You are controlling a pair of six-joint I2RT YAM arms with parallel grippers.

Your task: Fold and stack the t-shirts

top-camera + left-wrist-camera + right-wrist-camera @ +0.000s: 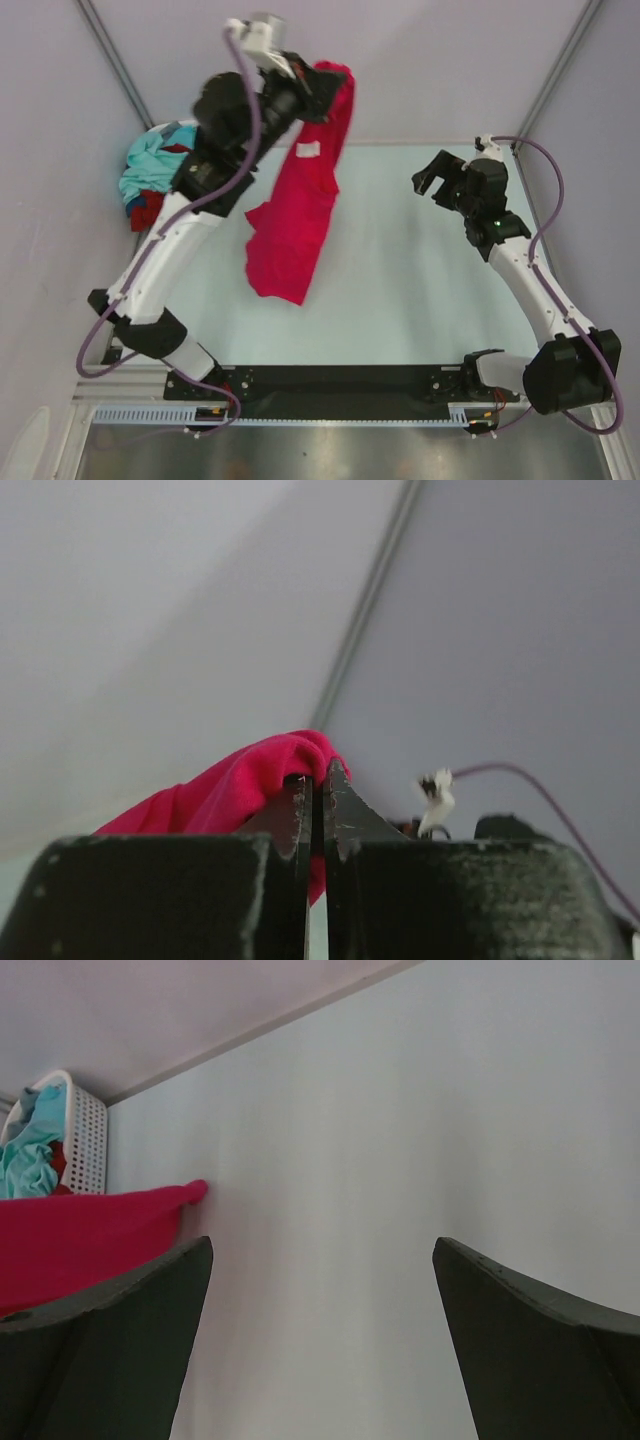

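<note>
A crimson-pink t-shirt (pixel 300 210) hangs in the air over the left half of the table, its lower edge just above the surface. My left gripper (pixel 322 88) is raised high at the back and shut on the shirt's top edge; in the left wrist view the pink cloth (pixel 230 785) bunches over the closed gripper (pixel 316 775). More t-shirts, light teal (pixel 150 160) and dark red (pixel 148 212), lie bunched in a basket at far left. My right gripper (pixel 432 178) hovers open over the right half, nothing between its fingers (pixel 130 1310); the pink shirt (pixel 80 1230) shows at its left.
The white basket (pixel 88 1140) holding the other shirts stands against the left wall at the back. Grey walls enclose the table on three sides. A black rail (pixel 340 380) with both arm bases runs along the near edge.
</note>
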